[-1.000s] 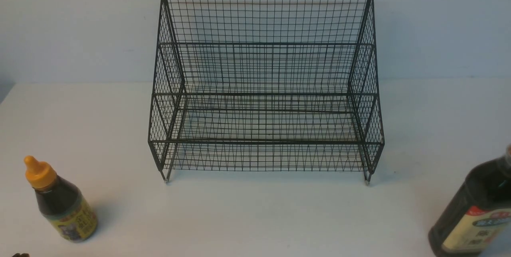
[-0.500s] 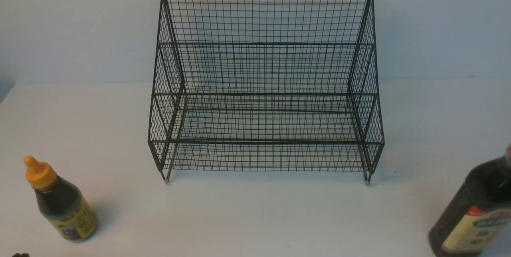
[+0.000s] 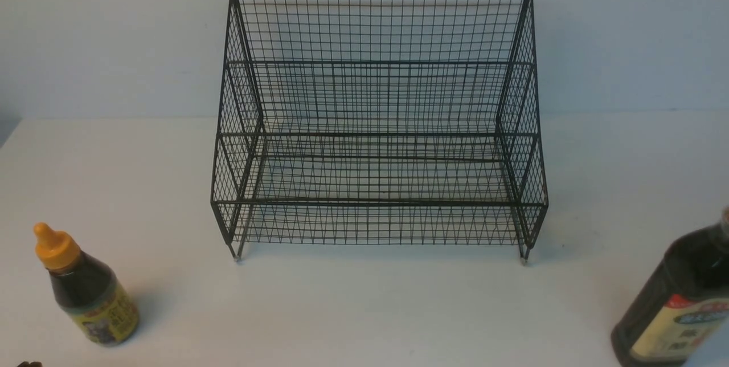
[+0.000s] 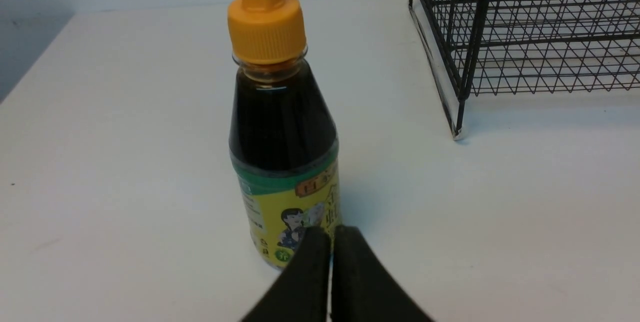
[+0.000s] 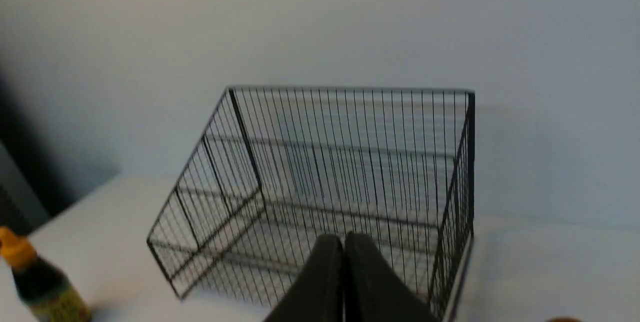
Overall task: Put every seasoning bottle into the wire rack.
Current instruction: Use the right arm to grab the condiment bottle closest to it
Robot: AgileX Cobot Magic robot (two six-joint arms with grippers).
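Observation:
The black wire rack (image 3: pixel 379 127) stands at the back middle of the white table, with nothing on either tier. A short seasoning bottle (image 3: pixel 88 290) with an orange pointed cap and yellow label stands upright at the front left. The tall dark seasoning bottle (image 3: pixel 680 298) with a cream label stands at the front right, its cap cut off by the frame edge. In the left wrist view my left gripper (image 4: pixel 331 234) is shut and empty, just in front of the short bottle (image 4: pixel 282 147). My right gripper (image 5: pixel 344 239) is shut and empty, facing the rack (image 5: pixel 345 187).
A pale wall rises right behind the rack. The table's left edge (image 3: pixel 11 127) drops off at the far left. White tabletop (image 3: pixel 370 310) lies between the two bottles in front of the rack. A small dark bit (image 3: pixel 28 364) shows at the bottom left corner.
The tall bottle at the front right is still in the same place in the frame. Nothing else has visibly changed.

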